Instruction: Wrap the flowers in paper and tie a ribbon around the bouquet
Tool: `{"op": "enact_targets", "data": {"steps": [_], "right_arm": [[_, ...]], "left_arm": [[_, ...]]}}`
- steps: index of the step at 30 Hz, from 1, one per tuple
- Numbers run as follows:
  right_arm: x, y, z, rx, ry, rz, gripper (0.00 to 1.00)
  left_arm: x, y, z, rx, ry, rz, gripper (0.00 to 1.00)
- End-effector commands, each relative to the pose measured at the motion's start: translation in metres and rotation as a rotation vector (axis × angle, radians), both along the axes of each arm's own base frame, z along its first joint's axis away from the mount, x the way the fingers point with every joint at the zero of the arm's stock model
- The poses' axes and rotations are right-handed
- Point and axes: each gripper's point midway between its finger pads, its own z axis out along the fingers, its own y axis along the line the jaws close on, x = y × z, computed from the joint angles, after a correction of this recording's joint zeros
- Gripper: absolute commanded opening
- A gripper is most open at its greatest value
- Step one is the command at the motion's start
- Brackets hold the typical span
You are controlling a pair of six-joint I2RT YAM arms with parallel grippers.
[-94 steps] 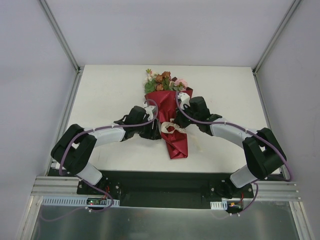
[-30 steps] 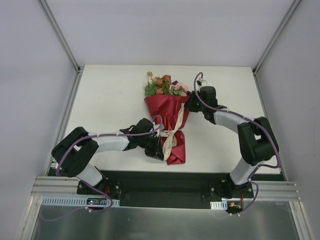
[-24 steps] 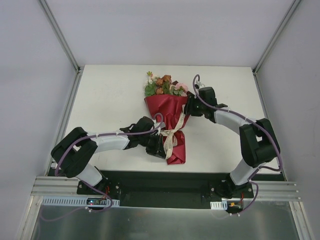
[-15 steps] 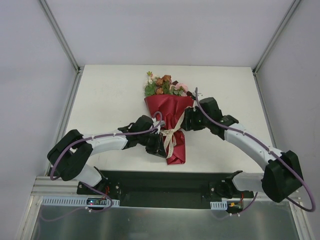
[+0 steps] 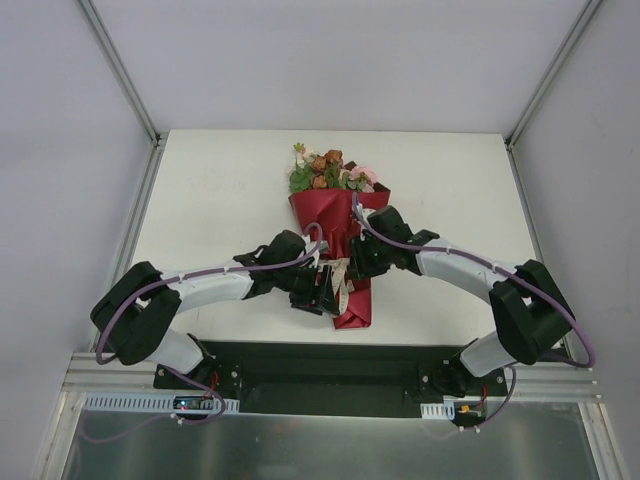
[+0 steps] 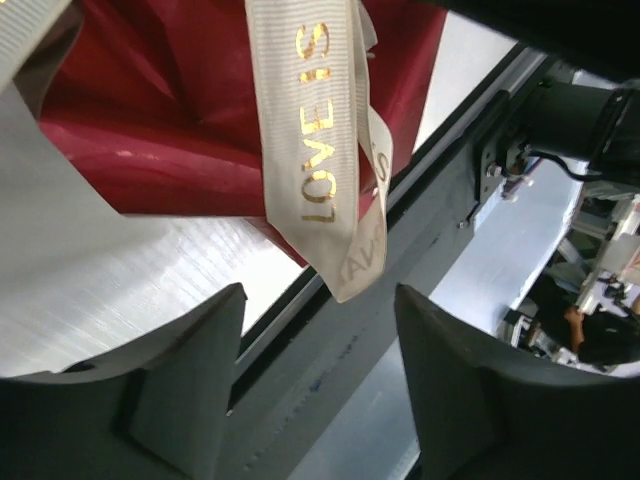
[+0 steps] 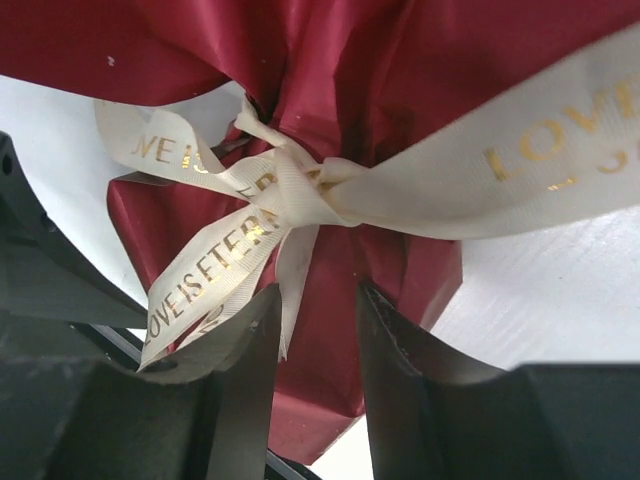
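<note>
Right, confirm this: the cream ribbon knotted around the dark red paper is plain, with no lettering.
Not plain. The ribbon knotted around the dark red paper carries gold lettering, as the right wrist view shows. The rest of the statement holds.

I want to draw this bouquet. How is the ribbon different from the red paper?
The ribbon is cream; the paper is dark red. The ribbon is a narrow strip with gold letters; the paper is a wide plain sheet. The ribbon is tied in a knot around the middle; the paper is folded into a cone around the flowers. Both wrap the same bunch.
</note>
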Motion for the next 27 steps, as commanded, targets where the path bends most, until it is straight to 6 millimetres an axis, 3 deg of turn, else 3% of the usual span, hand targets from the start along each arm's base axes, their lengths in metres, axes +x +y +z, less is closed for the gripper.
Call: {"op": "enact_targets", "data": {"steps": [1,7,13,16,22,26,27], "right_arm": [[0.003,0.016,0.010,0.049,-0.043,0.060,0.38],[0.005,0.022,0.009,0.059,-0.035,0.060,0.32],[-0.001,0.023,0.002,0.056,-0.017,0.065,0.41],[-0.002,0.027,0.007,0.081,-0.023,0.072,0.31],[-0.002,0.034,0.031,0.142,-0.047,0.076,0.01],[-0.010,0.030,0.045,0.162,-0.030,0.061,0.00],[-0.013,0.030,0.056,0.185,-0.044,0.060,0.00]], "left_arm": [[0.001,-0.001,0.022,-0.045,-0.072,-0.008,0.69],[0.005,-0.001,0.027,-0.027,-0.149,-0.002,0.74],[0.005,0.002,0.027,-0.009,-0.177,0.014,0.72],[0.004,0.003,0.030,-0.015,-0.185,0.017,0.71],[0.001,0.006,0.026,-0.007,-0.174,0.020,0.72],[0.000,0.006,0.026,-0.011,-0.167,0.012,0.73],[0.000,0.007,0.025,-0.008,-0.166,0.014,0.74]]}}
